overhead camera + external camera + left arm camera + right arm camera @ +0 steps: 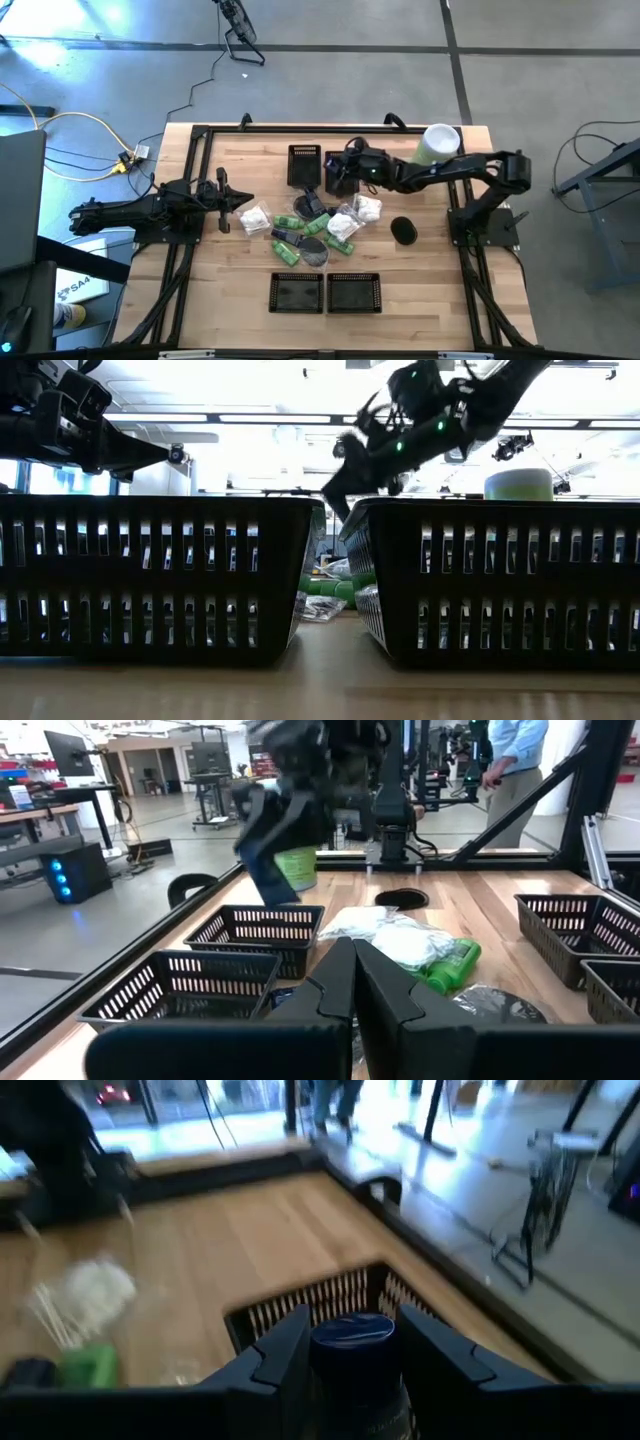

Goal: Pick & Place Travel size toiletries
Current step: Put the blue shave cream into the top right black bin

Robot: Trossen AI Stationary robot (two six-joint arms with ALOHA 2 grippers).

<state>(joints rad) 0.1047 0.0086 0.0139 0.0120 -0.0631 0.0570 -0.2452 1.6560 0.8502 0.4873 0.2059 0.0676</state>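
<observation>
The toiletries lie in a pile mid-table: green tubes, white packets and a grey disc. My right gripper hangs above a far black mesh basket and is shut on a dark blue bottle, which also shows in the left wrist view as a dark blue bottle held over the far baskets. My left gripper is shut and holds nothing. It hovers left of the pile. My right gripper pinches the dark blue bottle between its two fingers, one finger on each side, just below the bottle's round cap. The bottle is lifted clear above the basket and hangs down, crosswise to the fingers.
A second far basket stands beside the first, and two more baskets stand at the near edge. A tall pale-green cylinder with a white lid stands far right. A black disc lies right of the pile. A person stands beyond the table.
</observation>
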